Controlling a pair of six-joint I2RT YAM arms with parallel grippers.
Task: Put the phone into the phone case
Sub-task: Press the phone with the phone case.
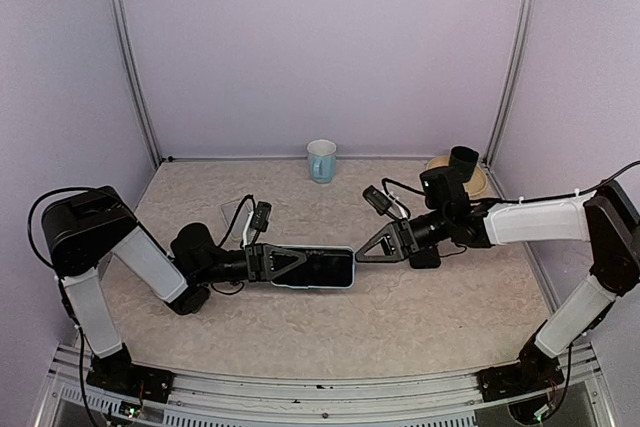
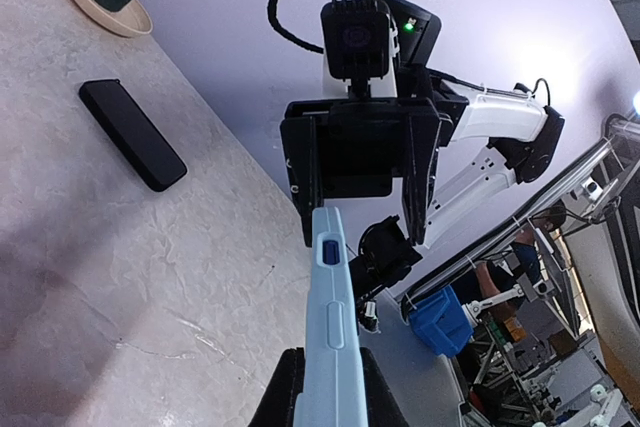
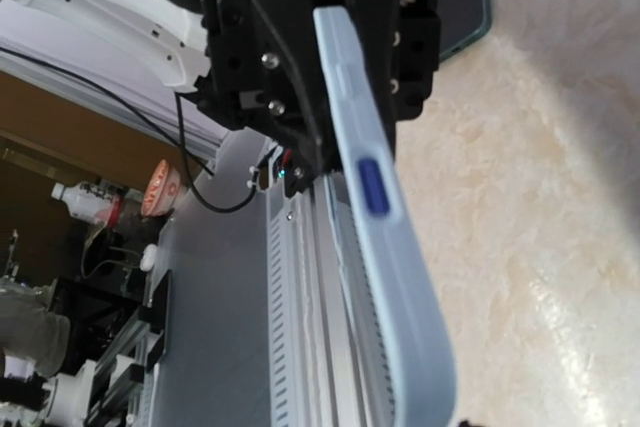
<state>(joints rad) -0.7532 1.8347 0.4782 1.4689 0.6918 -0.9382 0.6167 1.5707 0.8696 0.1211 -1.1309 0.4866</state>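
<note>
Back wall: plain pale lilac panel, unmarked.
Side walls: left wall and right wall, same pale lilac, closing in the work area.
Corner posts: left post and right post, slim silver metal, leaning outward toward the top.
Tabletop: beige, marbled stone pattern, matte.
Front rail: ribbed silver metal along the near edge.
Room beyond: metal framing, a blue bin, blurred clutter.
Light: soft and even, faint shadows.
</note>
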